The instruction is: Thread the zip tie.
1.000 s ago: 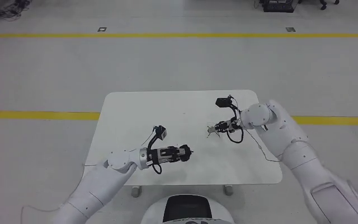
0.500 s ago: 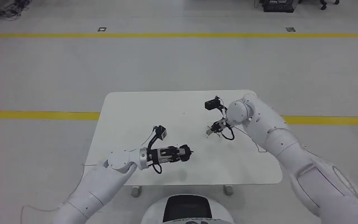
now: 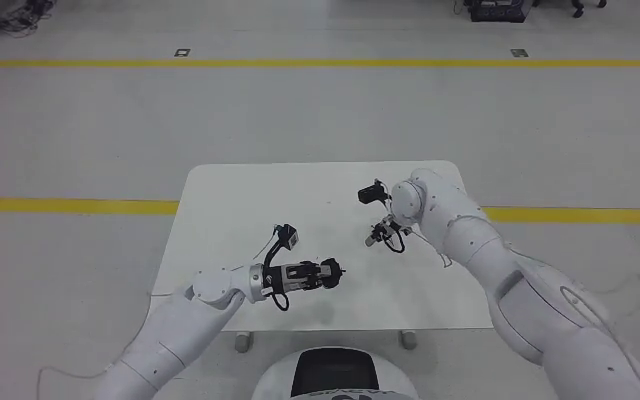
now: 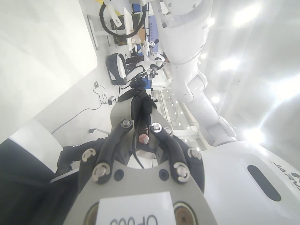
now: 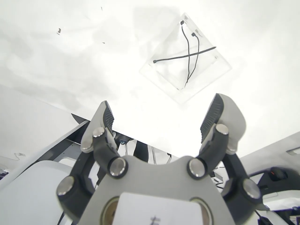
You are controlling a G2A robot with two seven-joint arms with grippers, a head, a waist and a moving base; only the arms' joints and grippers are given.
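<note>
Table: the white rounded-corner table point(image 3: 230, 200) is your landmark, and both arms hang over it.
Right pincer: the right gripper point(image 5: 161, 106) is released, its jaws spread wide with nothing between them. It sits above the table's middle, towards the right side.
Left pincer: the left gripper point(image 4: 140, 104) is clenched on a thin black plastic zip tie point(image 4: 135, 148). It sits above the table's near half.
Tray: a clear square plastic tray point(image 5: 211, 70) lies flat on the table, just ahead of your right gripper.
Spares: three loose black zip ties point(image 5: 185, 54) lie crossed inside the tray.
Held tie: the strap runs back between the left fingers. I cannot tell which end sticks out past the tips.
Handling: expect it to be very light, springy and slick, so it will probably bend or twist under any push.
Hold: take the free end close to its tip, flat between the right pads, so it stays straight for the head slot.
</note>
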